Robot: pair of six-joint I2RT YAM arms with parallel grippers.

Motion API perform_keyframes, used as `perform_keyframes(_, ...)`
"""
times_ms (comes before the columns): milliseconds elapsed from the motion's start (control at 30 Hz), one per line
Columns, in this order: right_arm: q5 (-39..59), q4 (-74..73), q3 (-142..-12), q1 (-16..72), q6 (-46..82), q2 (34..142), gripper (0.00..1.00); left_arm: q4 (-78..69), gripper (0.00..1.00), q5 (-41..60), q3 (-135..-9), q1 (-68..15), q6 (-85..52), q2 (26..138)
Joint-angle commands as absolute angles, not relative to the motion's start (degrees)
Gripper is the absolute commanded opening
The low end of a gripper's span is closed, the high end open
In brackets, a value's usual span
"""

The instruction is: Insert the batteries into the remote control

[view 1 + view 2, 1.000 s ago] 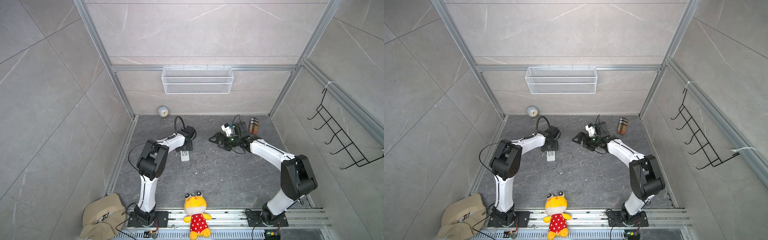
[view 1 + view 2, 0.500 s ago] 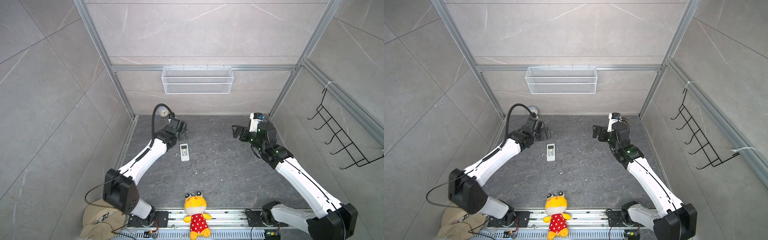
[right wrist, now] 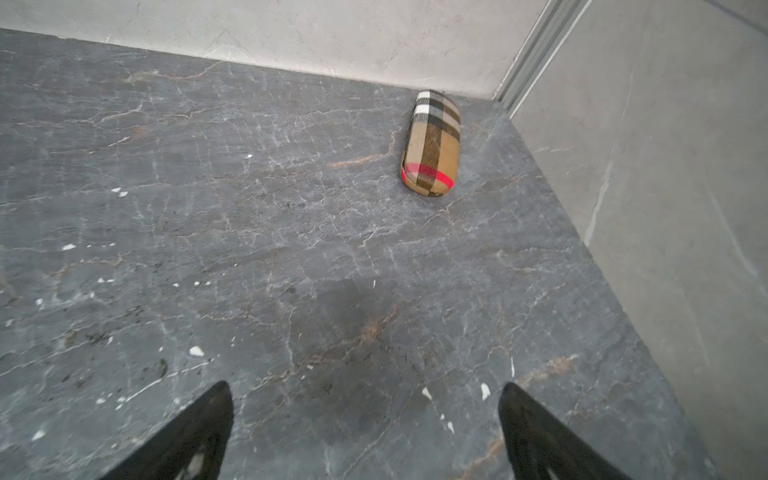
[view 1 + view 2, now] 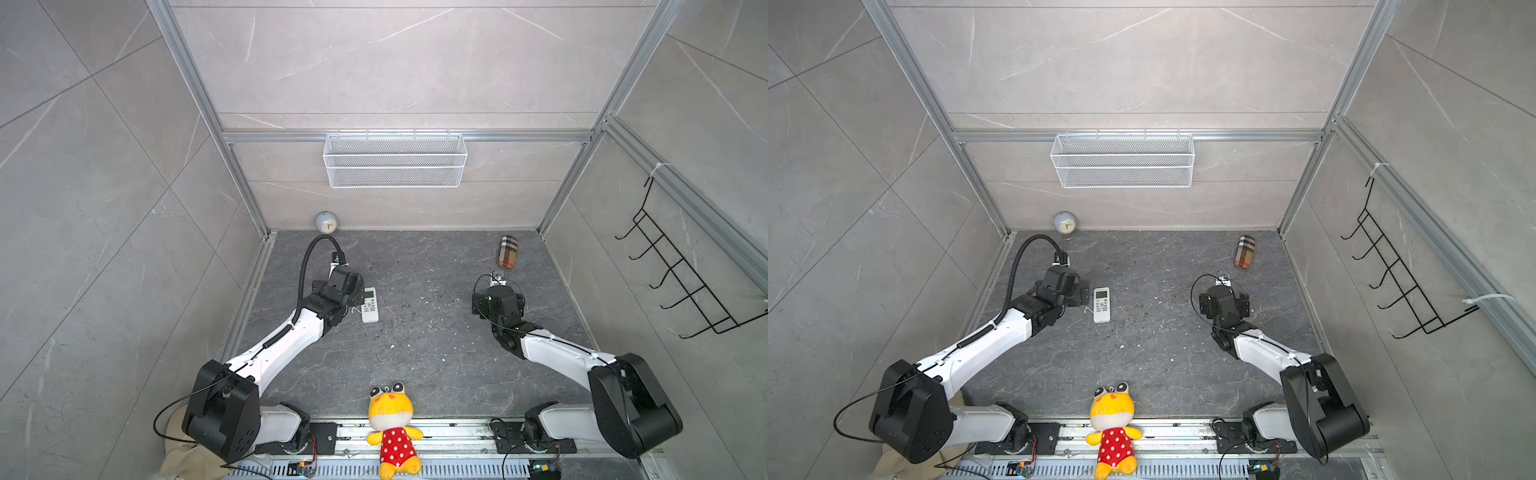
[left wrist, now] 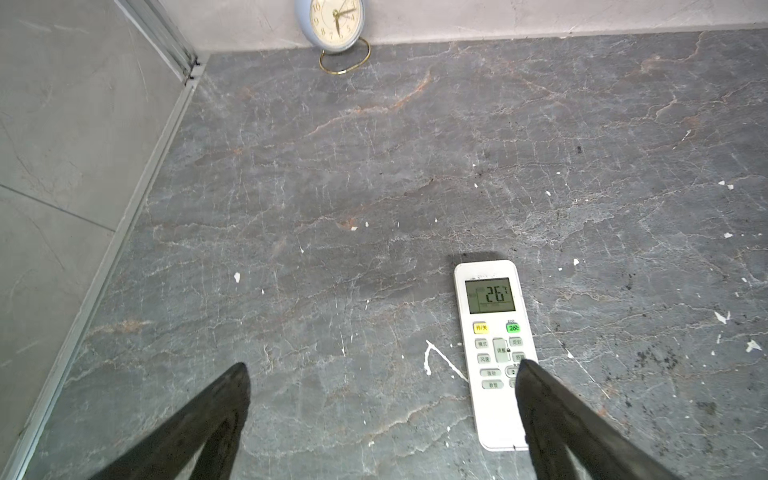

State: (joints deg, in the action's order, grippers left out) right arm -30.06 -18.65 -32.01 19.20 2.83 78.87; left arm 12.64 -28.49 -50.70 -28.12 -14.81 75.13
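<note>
I reckon the loading is done: the remote control (image 4: 1101, 304) lies face up left of centre in a top view, screen showing digits, no batteries in sight, while my left gripper (image 5: 382, 365) and right gripper (image 3: 366, 384) hang spread and empty.

The remote control (image 5: 492, 353) is white, with a greenish-grey screen and one yellow and one green button. The bench (image 5: 332, 166) is dark grey stone, veined pale and rust, flecked white. The case (image 3: 432, 143) is tan plaid crossed with black, white and red. The clock (image 5: 330, 23) is pale blue with a cream face. The plush toy (image 4: 392, 428) is yellow, dressed in red with white dots.
</note>
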Motion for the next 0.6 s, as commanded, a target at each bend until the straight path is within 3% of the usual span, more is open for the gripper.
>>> perform_keyframes(0, -33.0, -30.2, -30.3, 17.8, -2.0, 80.9, 1.0, 2.5, 1.0, -31.5, -46.8, -27.5, -9.0, 71.6)
perform_keyframes(100, -31.5, -36.1, -27.0, 15.7, -0.7, 81.5, 0.99, 0.8, 1.0, -37.5, -44.1, -27.2, -8.5, 70.3)
perform_keyframes(233, -29.0, -48.4, -21.7, 13.3, 0.5, 84.7, 1.0, -6.6, 1.0, -38.3, -38.1, -26.6, -2.2, 67.5)
perform_keyframes(433, -16.2, -45.3, -22.5, 8.9, 1.8, 85.0, 0.99, -10.4, 0.99, -30.3, -31.7, -21.6, 4.0, 64.1)
perform_keyframes(500, -16.5, -57.3, -18.7, 8.8, 0.3, 88.5, 0.99, -13.1, 0.99, -29.5, -29.2, -19.9, 5.0, 64.1)
perform_keyframes(567, -16.1, -50.3, -19.8, 9.0, 1.4, 86.3, 0.99, -15.7, 1.0, -28.8, -26.8, -18.1, 4.3, 64.5)
